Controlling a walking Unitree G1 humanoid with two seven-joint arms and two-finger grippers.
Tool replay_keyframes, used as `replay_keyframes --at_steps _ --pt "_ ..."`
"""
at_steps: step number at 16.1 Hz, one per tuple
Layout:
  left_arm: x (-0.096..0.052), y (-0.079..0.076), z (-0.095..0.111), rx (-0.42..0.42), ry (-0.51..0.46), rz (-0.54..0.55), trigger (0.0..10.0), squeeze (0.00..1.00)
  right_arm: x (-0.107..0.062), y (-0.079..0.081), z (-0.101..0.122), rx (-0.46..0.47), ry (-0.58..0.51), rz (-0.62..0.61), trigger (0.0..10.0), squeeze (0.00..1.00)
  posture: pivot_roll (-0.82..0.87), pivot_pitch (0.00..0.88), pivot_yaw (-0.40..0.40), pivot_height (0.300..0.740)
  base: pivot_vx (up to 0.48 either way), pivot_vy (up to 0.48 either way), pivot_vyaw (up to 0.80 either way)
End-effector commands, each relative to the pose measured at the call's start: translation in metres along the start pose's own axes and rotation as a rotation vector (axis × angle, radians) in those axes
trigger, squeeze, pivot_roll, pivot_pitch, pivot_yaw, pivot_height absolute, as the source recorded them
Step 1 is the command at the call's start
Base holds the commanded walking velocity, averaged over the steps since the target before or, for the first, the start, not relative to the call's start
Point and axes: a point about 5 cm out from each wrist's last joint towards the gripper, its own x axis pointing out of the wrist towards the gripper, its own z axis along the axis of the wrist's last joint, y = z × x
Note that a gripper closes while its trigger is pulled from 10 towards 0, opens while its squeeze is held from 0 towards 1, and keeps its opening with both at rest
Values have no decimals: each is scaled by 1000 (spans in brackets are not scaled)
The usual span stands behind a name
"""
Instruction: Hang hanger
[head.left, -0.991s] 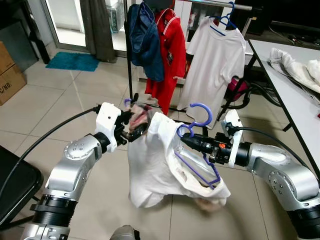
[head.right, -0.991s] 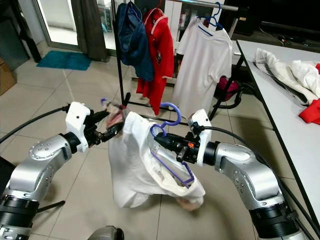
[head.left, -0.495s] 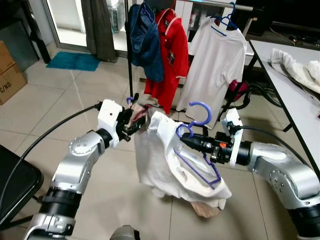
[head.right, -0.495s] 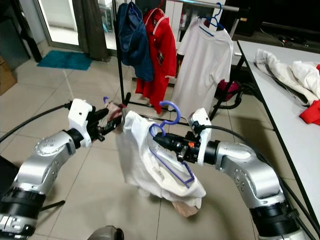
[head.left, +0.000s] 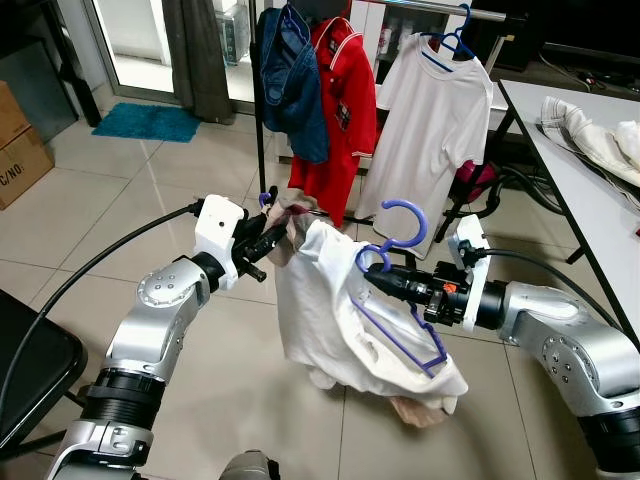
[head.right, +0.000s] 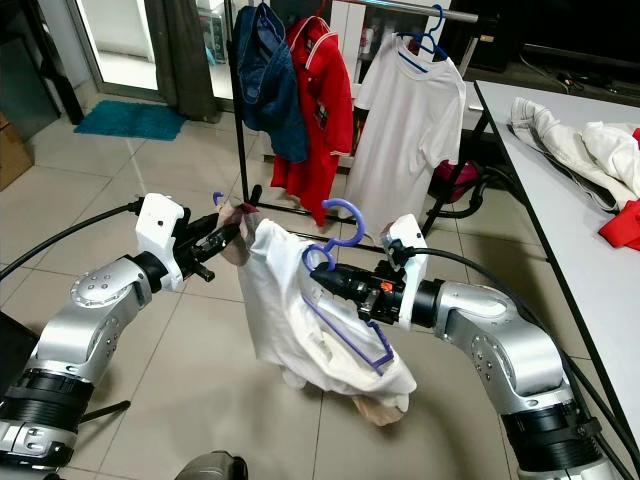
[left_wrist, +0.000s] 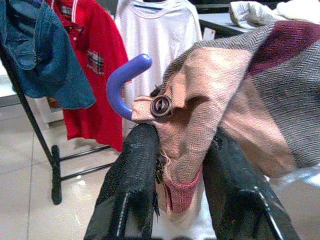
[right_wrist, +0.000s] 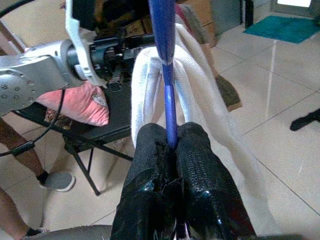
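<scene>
While my right hand is clamped tight on the blue hanger, its 2 black fingers pinch the thin blue bar between them, just below the curved hook. That hanger sits out in front of me at chest height, above the tiled floor, with a white shirt draped over it and sagging down toward the tiles. A pinkish patch of cloth shows under the shirt's lowest edge.

To the left, my left hand holds a bunched piece of pink and grey herringbone garment with a brown button; the cloth is squeezed between its 2 fingers. This bundle touches the upper left corner of the white shirt, and a second blue hook pokes up just beside it.

Farther off stands a black clothes rack. From it hang a blue denim piece, a red polo shirt and a white T-shirt on its own blue hanger. On the right, a white worktop carries crumpled pale clothes. A teal mat lies by the far doorway.
</scene>
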Motion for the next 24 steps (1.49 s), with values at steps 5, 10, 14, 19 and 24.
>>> replay_keyframes --at_steps 5,10,14,19,24 --pt "-2 2 6 24 -20 24 0 0 -3 -8 7 -49 3 -43 10000 0 60 0 -49 740 0 0 0" --pt "-1 3 21 73 -49 11 0 0 -8 -20 -10 -62 139 -145 10000 0 58 0 -50 740 0 0 0" --pt "1 6 28 101 -60 7 0 0 -6 -18 -14 -70 157 -136 10000 0 58 0 -50 740 0 0 0" --pt "-2 32 33 151 -56 123 0 0 -10 -12 -13 -68 135 -96 10000 0 59 0 -48 740 0 0 0" --pt "-17 62 28 162 -40 309 0 0 -16 -9 -8 -66 98 -66 10000 0 56 0 -48 740 0 0 0"
